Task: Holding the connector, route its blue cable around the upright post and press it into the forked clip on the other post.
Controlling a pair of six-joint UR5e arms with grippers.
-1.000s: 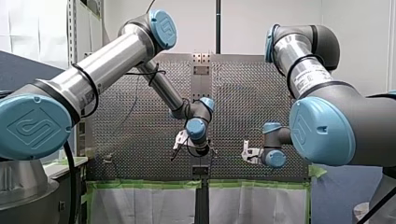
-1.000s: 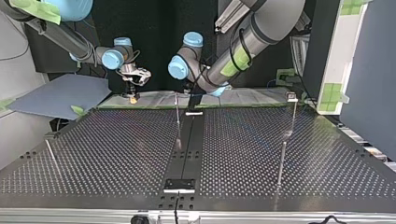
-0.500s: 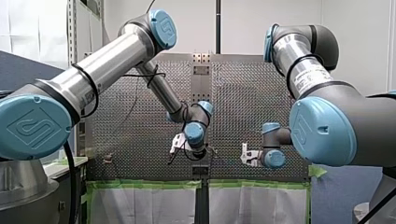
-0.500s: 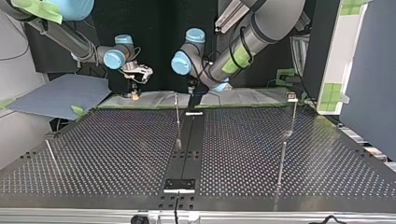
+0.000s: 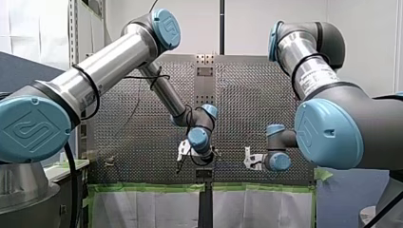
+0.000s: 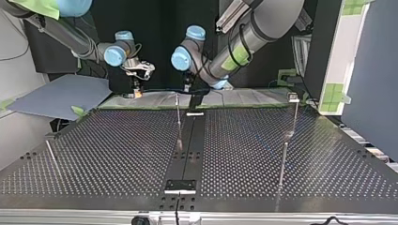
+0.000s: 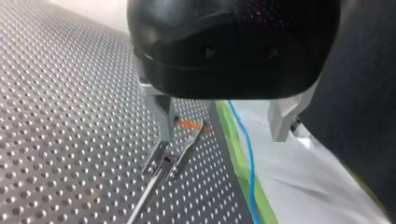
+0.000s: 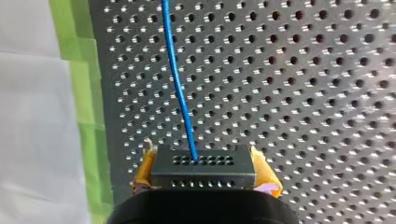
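Spanning the scene is a dark perforated desk [image 6: 117, 154], its arm-side edge lined w/ green tape [image 5: 142, 188] over a white sheet [image 5: 152, 209]. Pale walls stand behind, and a grey-blue board [image 6: 61, 93] lies off the top view's left. Top view shows the thin upright post [image 6: 178, 119] near desk centre and a second post [image 6: 292, 117] at its right topped by a small clip [image 6: 293, 97]; the fork is plain to see in the L wrist view. Only the R wrist view shows the grip: my right pincer [image 8: 203, 161] clamps the black connector [image 8: 203, 177] betw. yellow pads [image 8: 142, 170], w/ the blue cable [image 8: 180, 88] running ahead over the holes beside the tape. L wrist view: my left pincer [image 7: 224, 123] is spread wide w/ nothing in it, and the cable runs along the tape ahead of it. Vs. 1 s ago in the front view, the left wrist has dropped a bit lower and the right pincer has edged slightly to the view's left.
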